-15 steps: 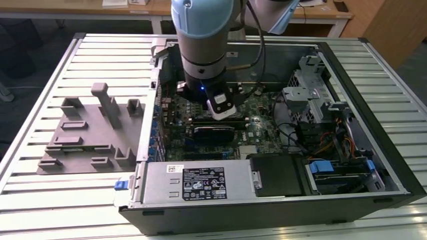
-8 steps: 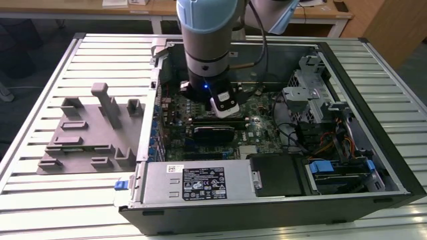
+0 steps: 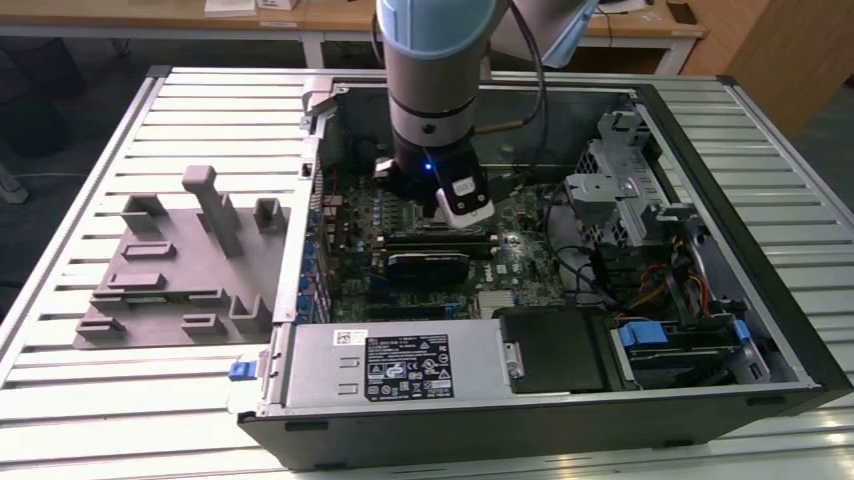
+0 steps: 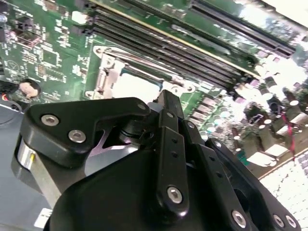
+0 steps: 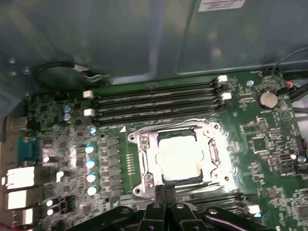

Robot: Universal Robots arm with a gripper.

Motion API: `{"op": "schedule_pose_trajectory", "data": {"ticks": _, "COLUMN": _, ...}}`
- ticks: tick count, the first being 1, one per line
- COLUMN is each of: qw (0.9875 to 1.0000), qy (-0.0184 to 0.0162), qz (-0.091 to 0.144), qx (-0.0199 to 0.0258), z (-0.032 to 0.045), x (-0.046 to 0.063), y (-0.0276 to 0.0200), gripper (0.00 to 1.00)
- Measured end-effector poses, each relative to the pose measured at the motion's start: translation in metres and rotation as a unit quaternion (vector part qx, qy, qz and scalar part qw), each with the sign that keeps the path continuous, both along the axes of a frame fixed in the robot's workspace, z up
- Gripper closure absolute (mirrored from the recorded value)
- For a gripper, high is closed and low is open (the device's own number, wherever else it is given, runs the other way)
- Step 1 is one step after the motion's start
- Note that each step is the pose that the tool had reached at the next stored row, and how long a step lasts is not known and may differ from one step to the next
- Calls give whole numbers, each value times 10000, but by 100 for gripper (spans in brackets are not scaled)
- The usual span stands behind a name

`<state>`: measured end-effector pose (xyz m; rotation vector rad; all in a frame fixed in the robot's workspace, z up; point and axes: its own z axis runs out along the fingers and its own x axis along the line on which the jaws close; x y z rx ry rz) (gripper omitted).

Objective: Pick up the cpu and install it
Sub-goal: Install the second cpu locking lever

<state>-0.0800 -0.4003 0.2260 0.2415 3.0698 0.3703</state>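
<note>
While the arm point(image 3: 427, 90) stands near-vertical inside the open computer case point(image 3: 747, 200) on the slatted counter point(image 3: 80, 400), its wrist pointing down at the motherboard point(image 5: 250, 139), the claw point(image 5: 166, 192) hovers just beside the socket frame point(image 5: 139, 163). Item: cpu point(image 5: 180, 159), square silver chip, lying flat in the socket, directly ahead of the fingertips and apart from them. Claw state: fingers pressed together, gripping nothing. Memory slots point(image 5: 154, 101) run beyond the socket. Grey fixture point(image 3: 180, 270) rests outside the case.
</note>
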Motion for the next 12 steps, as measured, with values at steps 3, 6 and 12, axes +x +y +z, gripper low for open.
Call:
{"op": "schedule_pose_trajectory", "data": {"ticks": 3, "qw": 10000, "qy": 0, "qz": -5, "qx": -20, "z": 1, "x": 53, "y": 38, "gripper": 89}}
{"op": "schedule_pose_trajectory", "data": {"ticks": 6, "qw": 10000, "qy": 0, "qz": -8, "qx": -38, "z": 0, "x": 102, "y": 80, "gripper": 89}}
{"op": "schedule_pose_trajectory", "data": {"ticks": 12, "qw": 10000, "qy": 0, "qz": -10, "qx": -81, "z": 0, "x": 195, "y": 173, "gripper": 89}}
